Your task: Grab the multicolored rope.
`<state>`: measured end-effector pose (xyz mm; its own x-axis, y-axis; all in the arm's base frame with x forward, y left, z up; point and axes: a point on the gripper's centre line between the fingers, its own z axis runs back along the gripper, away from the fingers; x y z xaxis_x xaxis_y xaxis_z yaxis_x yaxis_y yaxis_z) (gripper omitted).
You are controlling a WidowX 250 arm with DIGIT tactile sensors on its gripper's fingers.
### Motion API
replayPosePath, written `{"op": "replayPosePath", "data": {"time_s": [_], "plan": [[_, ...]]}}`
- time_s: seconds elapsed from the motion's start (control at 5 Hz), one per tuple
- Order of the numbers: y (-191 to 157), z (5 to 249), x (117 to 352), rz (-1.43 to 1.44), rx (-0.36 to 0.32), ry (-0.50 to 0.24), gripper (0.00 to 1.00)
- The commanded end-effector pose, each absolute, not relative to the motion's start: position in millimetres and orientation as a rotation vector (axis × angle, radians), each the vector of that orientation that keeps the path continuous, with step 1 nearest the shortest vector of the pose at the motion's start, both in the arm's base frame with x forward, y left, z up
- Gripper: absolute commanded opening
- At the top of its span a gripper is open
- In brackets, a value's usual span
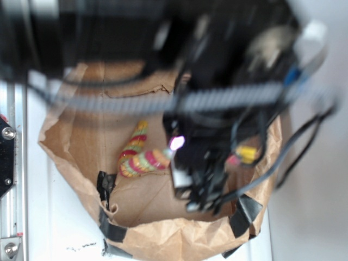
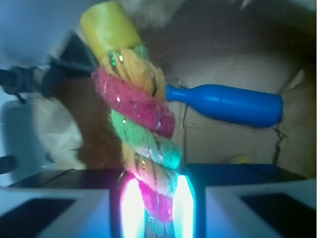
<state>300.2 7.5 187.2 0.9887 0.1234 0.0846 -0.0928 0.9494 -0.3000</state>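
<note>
One multicolored rope (image 2: 141,129), pinched between the two glowing fingers (image 2: 130,206) of the gripper (image 2: 154,208); rope runs up from the jaws to its yellow end cap. Wrist view only: one blue bottle (image 2: 228,104) lying on its side just beside the rope, neck toward it. Outside view only: rope (image 1: 140,155) sits bent inside one brown paper bag (image 1: 70,163), black tape (image 1: 111,228) on the rim, blurred arm (image 1: 217,109) overhead; bottle hidden there.
</note>
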Motion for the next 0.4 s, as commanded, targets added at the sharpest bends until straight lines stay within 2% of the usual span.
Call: {"op": "replayPosePath", "data": {"time_s": [0.0, 0.2], "plan": [[20.3, 216.1, 307.6, 0.169, -0.239, -0.206, 0.0], [19.8, 213.9, 308.9, 0.142, -0.179, -0.244, 0.0]]}}
